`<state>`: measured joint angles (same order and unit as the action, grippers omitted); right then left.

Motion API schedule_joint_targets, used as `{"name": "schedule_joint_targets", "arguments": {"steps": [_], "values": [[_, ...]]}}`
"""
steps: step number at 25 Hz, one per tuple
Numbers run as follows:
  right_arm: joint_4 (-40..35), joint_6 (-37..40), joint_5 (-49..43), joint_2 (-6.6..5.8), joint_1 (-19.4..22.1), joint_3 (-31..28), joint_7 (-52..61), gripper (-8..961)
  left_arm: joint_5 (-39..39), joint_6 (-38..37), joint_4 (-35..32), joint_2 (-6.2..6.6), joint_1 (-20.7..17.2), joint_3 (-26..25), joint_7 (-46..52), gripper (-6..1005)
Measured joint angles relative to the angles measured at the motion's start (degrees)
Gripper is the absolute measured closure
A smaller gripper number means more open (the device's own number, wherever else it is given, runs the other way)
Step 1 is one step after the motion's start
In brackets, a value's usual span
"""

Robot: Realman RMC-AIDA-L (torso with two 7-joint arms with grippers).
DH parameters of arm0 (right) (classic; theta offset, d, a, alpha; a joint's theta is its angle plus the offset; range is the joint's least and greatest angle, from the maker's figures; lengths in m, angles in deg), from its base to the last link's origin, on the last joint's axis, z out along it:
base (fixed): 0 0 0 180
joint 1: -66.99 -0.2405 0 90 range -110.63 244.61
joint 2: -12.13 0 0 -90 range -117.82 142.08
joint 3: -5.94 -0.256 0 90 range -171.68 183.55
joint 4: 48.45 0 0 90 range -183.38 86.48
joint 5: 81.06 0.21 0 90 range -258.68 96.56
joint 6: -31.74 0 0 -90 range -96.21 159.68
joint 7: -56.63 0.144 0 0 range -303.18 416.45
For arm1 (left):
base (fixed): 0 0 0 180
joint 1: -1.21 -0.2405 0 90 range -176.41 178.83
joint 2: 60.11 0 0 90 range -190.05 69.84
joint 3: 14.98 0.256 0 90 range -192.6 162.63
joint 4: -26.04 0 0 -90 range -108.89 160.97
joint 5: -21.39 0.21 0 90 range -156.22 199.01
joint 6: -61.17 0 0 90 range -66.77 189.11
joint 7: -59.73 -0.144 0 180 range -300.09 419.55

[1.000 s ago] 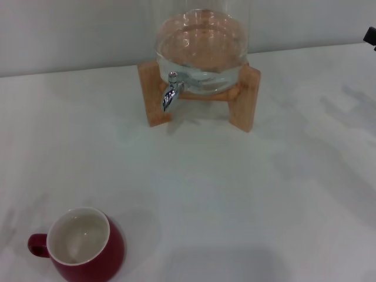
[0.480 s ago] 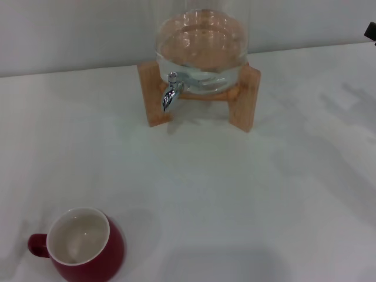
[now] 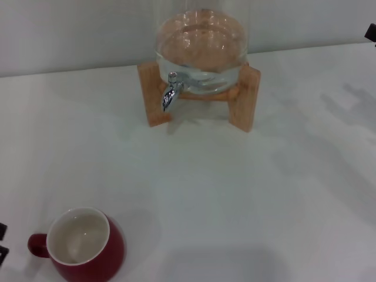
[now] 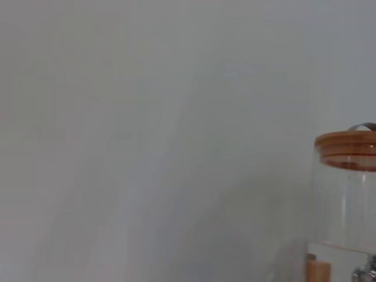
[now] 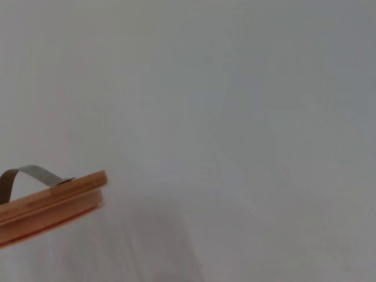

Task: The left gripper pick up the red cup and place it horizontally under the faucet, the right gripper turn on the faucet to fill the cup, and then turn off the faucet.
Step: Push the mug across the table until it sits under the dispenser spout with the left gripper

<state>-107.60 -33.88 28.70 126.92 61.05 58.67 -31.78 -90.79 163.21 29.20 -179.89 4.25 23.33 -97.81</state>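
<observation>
Left tool (image 3: 2, 242) newly at frame edge beside red cup (image 3: 82, 244)

Looks like a bare test bench; plain white table (image 3: 235, 188), blank grey wall (image 3: 70, 29), just a glass water jar (image 3: 201, 50) on a wooden stand (image 3: 244, 97) and a red cup.
</observation>
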Motion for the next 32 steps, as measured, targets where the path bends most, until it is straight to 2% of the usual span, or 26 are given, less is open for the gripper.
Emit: {"name": "schedule_joint_targets", "arguments": {"steps": [8, 21, 32], "values": [[0.00, -0.17, -0.09, -0.01, 0.38, -0.06, 0.00, 173, 2.52, -0.55, 3.23, -0.02, 0.02, 0.07, -1.74, 150], [0.22, -0.22, -0.18, 0.00, 0.36, -0.09, 0.00, 172, 3.25, -1.09, 4.27, 0.32, -3.88, 0.09, -2.91, 153], [0.61, -0.22, -0.10, 0.17, 0.32, -0.17, 0.00, 172, 3.30, -5.67, 4.35, 0.43, -2.49, 0.59, -2.05, 155]]}}
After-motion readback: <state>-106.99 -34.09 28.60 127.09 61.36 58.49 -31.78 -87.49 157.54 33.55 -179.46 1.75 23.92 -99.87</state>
